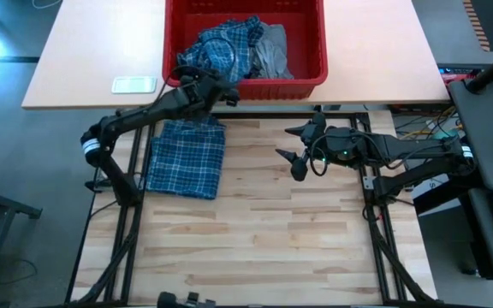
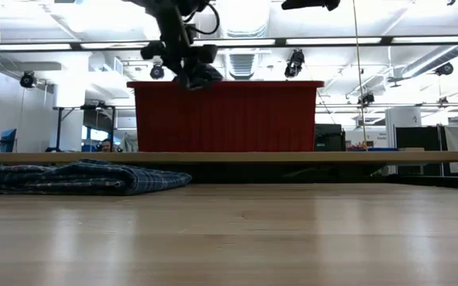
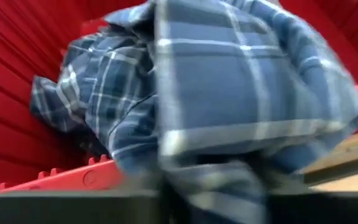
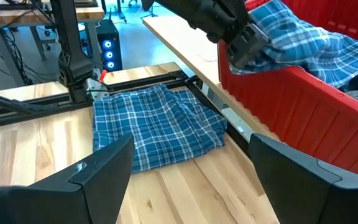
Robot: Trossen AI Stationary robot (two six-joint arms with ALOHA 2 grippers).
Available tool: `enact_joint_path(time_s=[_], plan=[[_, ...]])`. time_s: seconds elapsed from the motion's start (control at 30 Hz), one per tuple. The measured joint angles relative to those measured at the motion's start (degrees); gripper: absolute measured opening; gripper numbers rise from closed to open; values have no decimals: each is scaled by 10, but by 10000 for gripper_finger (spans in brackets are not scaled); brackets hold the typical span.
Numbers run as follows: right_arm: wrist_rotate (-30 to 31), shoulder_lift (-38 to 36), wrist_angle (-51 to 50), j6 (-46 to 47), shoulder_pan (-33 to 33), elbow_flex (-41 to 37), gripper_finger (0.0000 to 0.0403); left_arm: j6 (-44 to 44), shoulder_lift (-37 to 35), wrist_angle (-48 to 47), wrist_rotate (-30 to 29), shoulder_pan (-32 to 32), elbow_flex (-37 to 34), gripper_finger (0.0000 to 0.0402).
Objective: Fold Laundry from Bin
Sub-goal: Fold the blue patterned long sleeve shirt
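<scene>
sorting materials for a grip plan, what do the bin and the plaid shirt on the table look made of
Bin: looks like rigid moulded plastic, solid red, slightly glossy; ribbed walls and a thick rim suggest it.
Plaid shirt on the table: seemingly thin woven cloth, matte, blue-and-white check; it lies soft and creased. The exact fibre cannot be told.

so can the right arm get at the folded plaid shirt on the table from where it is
Probably yes. The right gripper hangs open over bare wood, and the folded plaid shirt lies flat across from it with nothing between them. The left gripper is up at the red bin rim, so it should stay clear.
</scene>
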Motion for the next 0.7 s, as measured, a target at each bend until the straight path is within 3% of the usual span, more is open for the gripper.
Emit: enact_joint_path(time_s=[0.07,0.2,0.33,0.53,0.7], plan=[[0,0,1,-6,0,0,313,-2,-7,-3,22,6,1,21],[0,0,1,-8,0,0,313,11,-33,-4,33,0,35,6],[0,0,2,-8,0,0,313,44,-75,19,32,-48,98,1],[0,-6,6,-34,0,5,313,105,-136,50,-9,-193,168,0],[0,-5,6,-90,0,31,313,217,-165,168,-39,-351,180,0]])
